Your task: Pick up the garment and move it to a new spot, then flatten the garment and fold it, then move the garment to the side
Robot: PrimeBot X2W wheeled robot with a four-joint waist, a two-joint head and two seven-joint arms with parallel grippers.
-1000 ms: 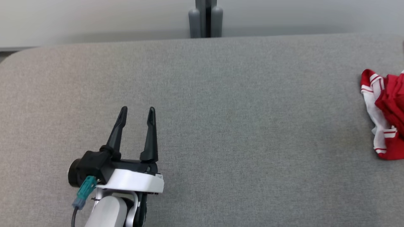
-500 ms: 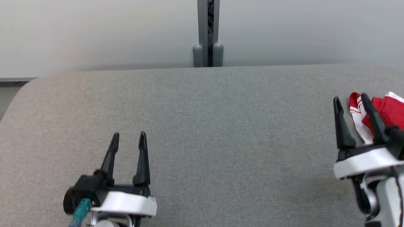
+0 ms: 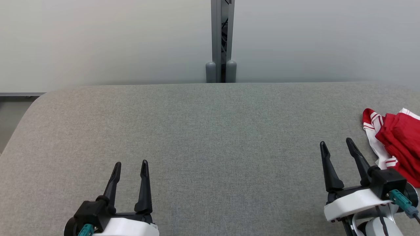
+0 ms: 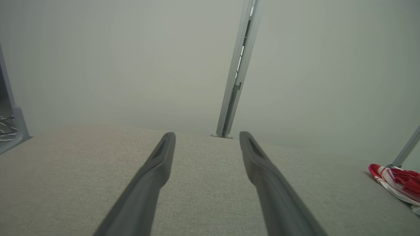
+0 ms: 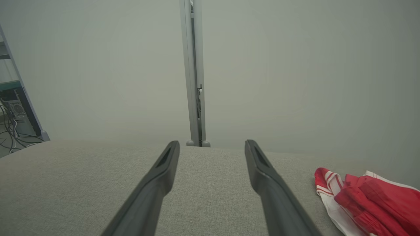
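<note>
Head view: crumpled red-and-white garment (image 3: 398, 141) is lying at the right edge of the desk (image 3: 210, 131), near the right gripper (image 3: 335, 141). Left gripper (image 3: 131, 162) and right are hovering, jaws wide, empty; cloth is looking soft and light, so pinching a raised fold seems best

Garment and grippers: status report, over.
Left gripper open, empty. Right gripper open, empty. Garment bunched on grey table, just right of right gripper, not gripped. Nothing in the way.
</note>
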